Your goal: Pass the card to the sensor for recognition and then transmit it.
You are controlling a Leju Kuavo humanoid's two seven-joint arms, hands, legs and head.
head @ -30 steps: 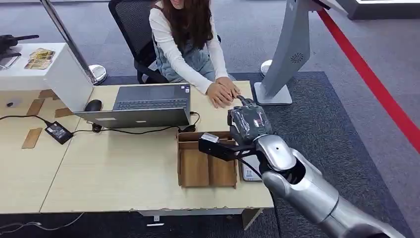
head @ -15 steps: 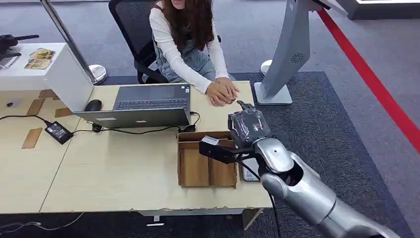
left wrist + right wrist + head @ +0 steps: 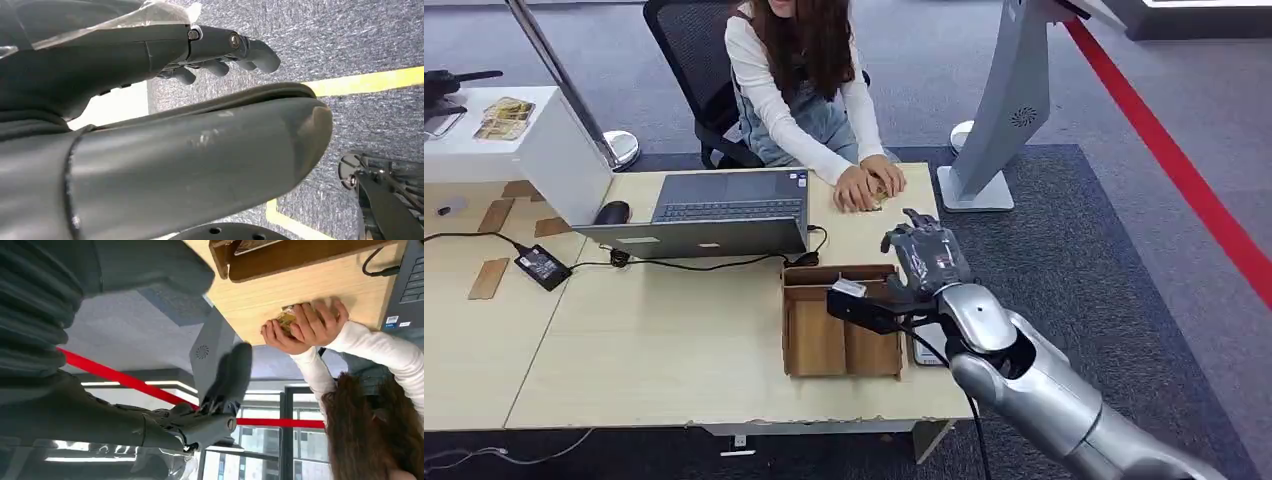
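Both person's hands [image 3: 869, 185] now cover card [image 3: 286, 319], right hand [image 3: 924, 255] lower

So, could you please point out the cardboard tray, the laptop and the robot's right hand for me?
cardboard tray [image 3: 816, 340]: head view, on its bare left compartment floor.
laptop [image 3: 724, 209]: head view, on the keyboard.
right hand [image 3: 927, 255]: head view, on the back of the hand.

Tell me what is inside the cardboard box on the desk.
The cardboard box shows brown compartments split by a divider, with no loose item visible in the head view. The right hand and its wrist hardware cover the box's right compartment, so its contents cannot be judged.
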